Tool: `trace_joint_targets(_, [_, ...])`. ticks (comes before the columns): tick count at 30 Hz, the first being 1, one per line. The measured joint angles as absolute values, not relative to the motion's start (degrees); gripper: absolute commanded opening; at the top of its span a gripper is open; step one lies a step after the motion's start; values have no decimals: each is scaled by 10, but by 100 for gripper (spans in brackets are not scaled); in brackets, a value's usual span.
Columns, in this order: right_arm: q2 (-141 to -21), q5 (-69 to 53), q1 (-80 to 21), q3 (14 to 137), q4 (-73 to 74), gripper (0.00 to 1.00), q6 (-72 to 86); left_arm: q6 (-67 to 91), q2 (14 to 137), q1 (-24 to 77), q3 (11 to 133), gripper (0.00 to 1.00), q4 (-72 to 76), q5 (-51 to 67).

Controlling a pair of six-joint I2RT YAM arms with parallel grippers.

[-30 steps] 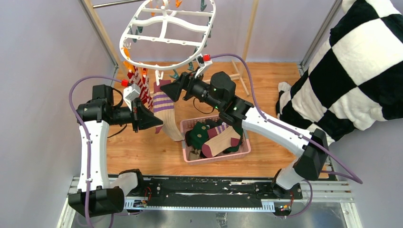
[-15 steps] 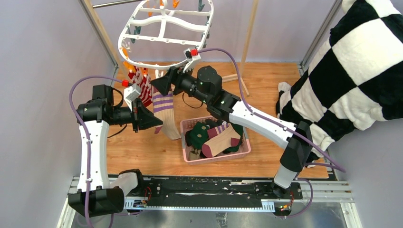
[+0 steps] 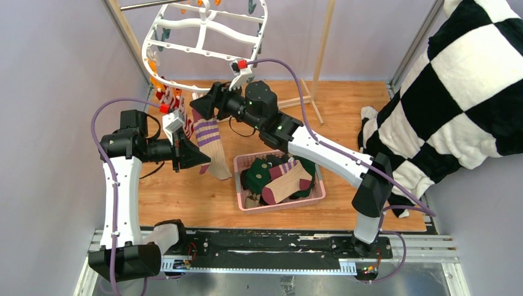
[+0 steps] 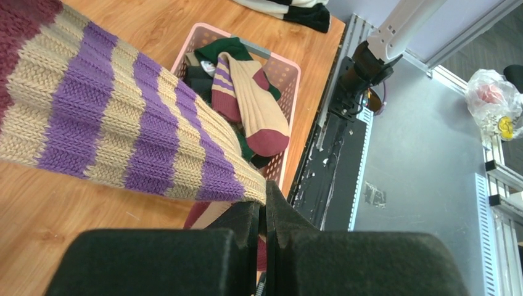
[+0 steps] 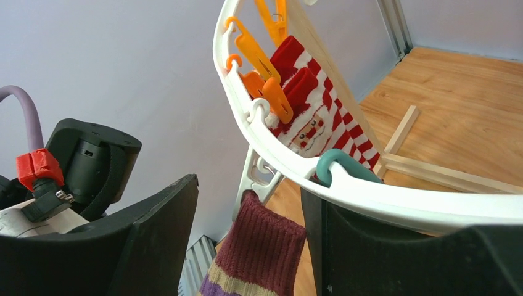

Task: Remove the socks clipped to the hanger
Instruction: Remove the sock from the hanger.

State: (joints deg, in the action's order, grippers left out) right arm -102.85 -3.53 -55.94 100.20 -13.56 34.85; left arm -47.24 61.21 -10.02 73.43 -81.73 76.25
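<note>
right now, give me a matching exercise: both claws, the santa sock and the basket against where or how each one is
1. left claw
2. right claw
3. red-and-white sock
4. pink basket

a. holds loose socks on the wooden surface
b. open, either side of the maroon cuff
c. shut on the purple-striped sock
d. hangs from orange clips on the hanger

Pairs: 1-c, 2-b, 3-d, 4-a

Hanger [image 3: 200, 34] upper left; socks hang below it; basket [image 3: 280, 206], centre, holds socks [image 3: 287, 179]; cloth [image 3: 469, 80] at right.
</note>
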Motion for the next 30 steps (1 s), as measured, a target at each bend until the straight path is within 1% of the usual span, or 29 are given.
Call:
trace_joint_targets(10, [-1049,-45,-559,1045,-110,66,360,-476,612,-100,735,0,-817,758])
trace_joint_targets(16, [-1055,-18,-564,1047,-95,73,349,-476,613,-96,743,0,-815,758])
trace_joint_targets(22, [-1017,53,-580,972,-130,79,307,-479,620,-84,752,0,-816,761])
trace_joint_targets(26, [-975,106,-602,904,-171,78,265,-484,630,-80,753,0,-817,766])
trace_joint_targets(30, [-954,131,-616,886,-203,76,243,-493,636,-75,753,0,-818,768])
